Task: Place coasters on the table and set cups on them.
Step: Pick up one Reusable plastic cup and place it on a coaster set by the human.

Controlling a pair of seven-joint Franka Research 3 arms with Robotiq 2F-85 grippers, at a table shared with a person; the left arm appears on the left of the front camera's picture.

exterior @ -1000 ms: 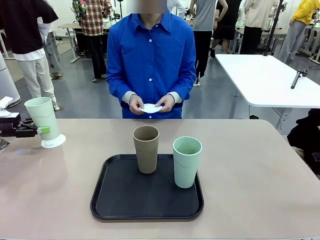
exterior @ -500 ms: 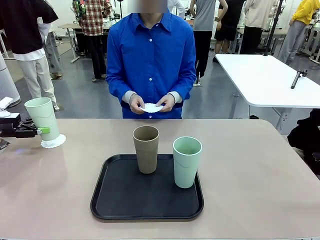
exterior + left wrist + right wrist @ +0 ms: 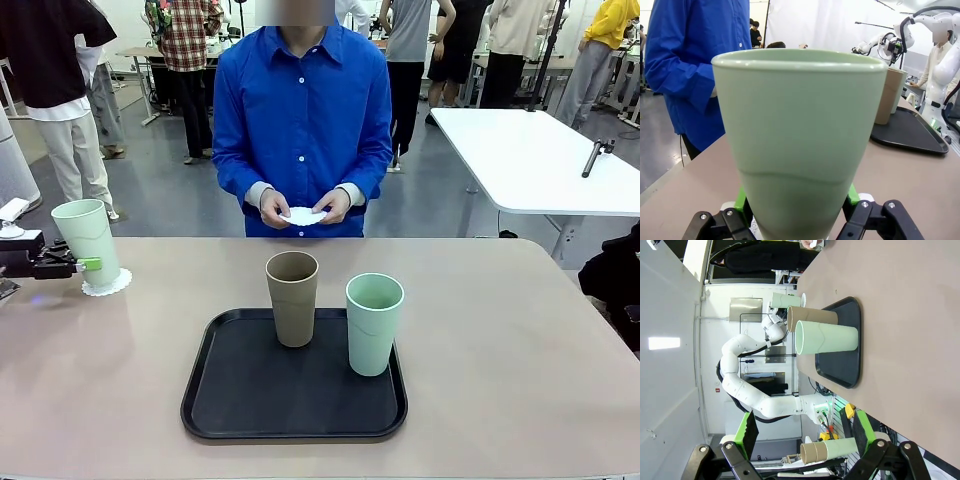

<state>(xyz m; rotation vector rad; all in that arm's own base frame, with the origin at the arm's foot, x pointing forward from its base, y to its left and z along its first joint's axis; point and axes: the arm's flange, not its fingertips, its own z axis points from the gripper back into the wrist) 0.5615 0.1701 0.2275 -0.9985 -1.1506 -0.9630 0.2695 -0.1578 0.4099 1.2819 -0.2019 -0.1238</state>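
Pale mint matte tumbler (image 3: 88,240) upright on a white scalloped paper doily (image 3: 106,286) near the left edge of the beige desk (image 3: 500,330); tan-brown tumbler (image 3: 292,298) and second mint tumbler (image 3: 374,323) upright mid-desk.

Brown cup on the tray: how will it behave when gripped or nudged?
The brown cup is tall and narrows to a small base, so a push near the rim would probably tip it; a low push likely slides it on the tray. It looks empty and matte: likely light, stiff, not very slippery.

Mint cup (image 3: 87,240) and left claw (image 3: 89,264) moved slightly lower and right, cup base closer to coaster (image 3: 107,285).
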